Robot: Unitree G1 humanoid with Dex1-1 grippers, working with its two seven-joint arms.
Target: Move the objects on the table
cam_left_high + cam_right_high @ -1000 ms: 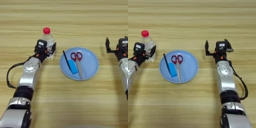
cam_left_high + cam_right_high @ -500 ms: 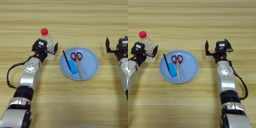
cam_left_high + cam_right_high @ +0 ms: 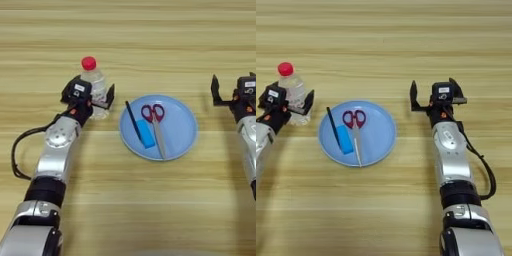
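Left eye view: left pincer (image 3: 98,98) open around bottle (image 3: 95,85); right pincer (image 3: 432,92) spread, empty.

1 clear plastic bottle with a red cap (image 3: 94,85), 1 round blue plate (image 3: 181,131), 1 pair of red-handled scissors (image 3: 155,123), 1 thin black stick (image 3: 133,121), 1 small blue rectangular block (image 3: 145,134).

A plate (image 3: 182,131) is set near the middle of the table (image 3: 150,40). On it, the stick (image 3: 133,121) lies leftmost, the block (image 3: 146,134) just beside it, apparently touching, and the scissors (image 3: 156,125) to their right. The water bottle (image 3: 95,86) stands left of the plate, the left gripper (image 3: 95,95) around it. The right gripper (image 3: 432,94) is held well right of the plate.
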